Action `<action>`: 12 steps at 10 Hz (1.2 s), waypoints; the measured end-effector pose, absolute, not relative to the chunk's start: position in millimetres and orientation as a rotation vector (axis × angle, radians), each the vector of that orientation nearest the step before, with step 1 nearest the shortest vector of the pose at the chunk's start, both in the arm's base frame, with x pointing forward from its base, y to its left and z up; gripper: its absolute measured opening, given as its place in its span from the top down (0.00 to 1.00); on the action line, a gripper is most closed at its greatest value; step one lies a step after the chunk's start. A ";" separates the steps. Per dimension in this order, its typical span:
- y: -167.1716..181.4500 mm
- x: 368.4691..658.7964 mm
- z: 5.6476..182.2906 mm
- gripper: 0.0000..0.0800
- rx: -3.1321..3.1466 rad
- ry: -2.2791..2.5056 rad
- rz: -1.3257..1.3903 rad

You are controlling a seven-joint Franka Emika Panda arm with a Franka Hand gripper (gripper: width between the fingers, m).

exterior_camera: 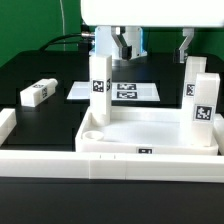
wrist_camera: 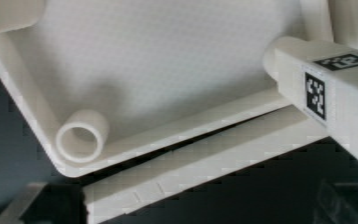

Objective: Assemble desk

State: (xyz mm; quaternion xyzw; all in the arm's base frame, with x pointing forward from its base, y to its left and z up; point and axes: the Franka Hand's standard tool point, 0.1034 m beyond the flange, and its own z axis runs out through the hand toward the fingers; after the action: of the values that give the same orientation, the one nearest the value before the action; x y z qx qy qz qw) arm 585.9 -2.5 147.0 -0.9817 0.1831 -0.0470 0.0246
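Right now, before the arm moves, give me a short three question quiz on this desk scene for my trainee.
1. True or false: the pincer holds a leg.
2. Fill in: the round socket at the desk top's near corner, on the exterior view's left, is ___.
3. Where does the loose leg lie? A on the black table; B inside the desk top; C on the marker board.
Key: 1 false, it hangs open and empty; 2 empty; 3 A.
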 end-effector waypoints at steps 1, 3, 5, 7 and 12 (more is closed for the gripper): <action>-28.6 568.3 148.3 0.19 -3.036 0.534 -0.161; -76.1 549.1 148.9 0.19 -3.044 0.489 -0.187; -94.2 546.6 149.1 0.19 -3.047 0.495 -0.192; -91.4 546.6 147.6 0.19 -3.049 0.484 -0.188; -166.6 486.9 108.8 0.19 -3.060 0.669 -0.078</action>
State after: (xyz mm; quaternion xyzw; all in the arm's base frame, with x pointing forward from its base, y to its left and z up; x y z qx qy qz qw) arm 486.9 -166.6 108.8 -0.9766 0.2134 -0.0248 0.0043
